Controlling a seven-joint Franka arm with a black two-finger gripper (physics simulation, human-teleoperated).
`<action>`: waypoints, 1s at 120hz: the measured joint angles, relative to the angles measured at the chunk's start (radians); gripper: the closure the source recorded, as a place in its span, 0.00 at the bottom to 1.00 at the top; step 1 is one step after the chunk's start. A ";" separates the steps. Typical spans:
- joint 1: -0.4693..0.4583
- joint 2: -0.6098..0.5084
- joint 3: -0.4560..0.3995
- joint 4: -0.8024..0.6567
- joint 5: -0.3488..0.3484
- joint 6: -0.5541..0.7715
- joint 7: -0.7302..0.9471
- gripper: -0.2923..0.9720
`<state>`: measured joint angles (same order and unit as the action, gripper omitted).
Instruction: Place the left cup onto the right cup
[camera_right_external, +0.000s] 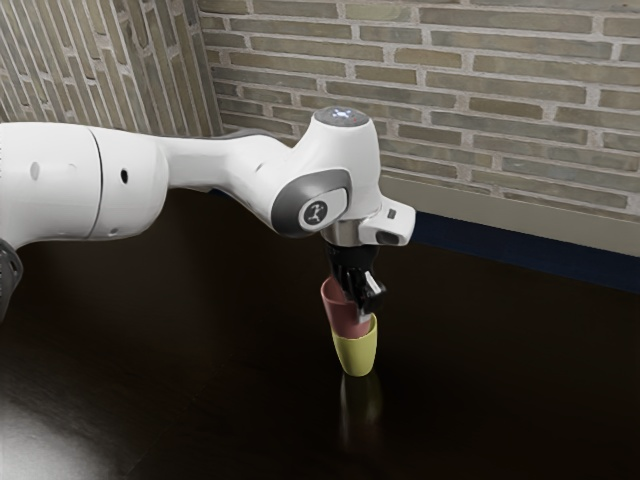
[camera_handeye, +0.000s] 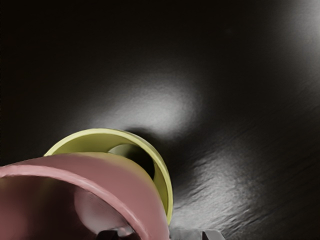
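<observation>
Pink cup (camera_right_external: 337, 308): tapered, no handle, tilted, its mouth leaning toward the exterior view's left; lower part sunk inside the yellow cup, upper part and rim standing clear above that cup's rim; not held by the jaws

Yellow cup (camera_right_external: 358, 352): tapered, no handle, upright on the worktop, narrow base down, mouth up; carries the pink cup inside it; in the wrist view its rim shows as a pale yellow-green ring just beyond the pink rim, with a dark sliver of its inside open between the two cups

Jaws: black, pointing straight down from the hand, open around the pink cup's wall on the side toward the exterior view's right, one finger inside the cup and one outside; in the wrist view the pink wall runs between the two grey tips

Arm (camera_right_external: 200, 175): white, coming in from the exterior view's left, its last joint directly above the two cups

Worktop (camera_right_external: 500, 380): dark, glossy, wood-grained; faint yellow reflection on it at the yellow cup's base; broad pale sheen on it beyond the cups in the wrist view

Brick wall (camera_right_external: 480, 90): grey-tan bricks behind the worktop, with a pale ledge and a dark blue strip along its foot
</observation>
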<state>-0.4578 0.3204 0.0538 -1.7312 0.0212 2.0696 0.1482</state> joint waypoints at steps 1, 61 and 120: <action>0.000 0.000 0.000 0.000 0.000 0.000 0.000 0.56; -0.001 -0.037 0.001 -0.003 -0.001 -0.005 0.012 0.26; 0.007 -0.155 0.016 -0.019 -0.011 -0.068 0.017 0.23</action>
<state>-0.4511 0.1652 0.0694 -1.7501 0.0106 2.0011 0.1653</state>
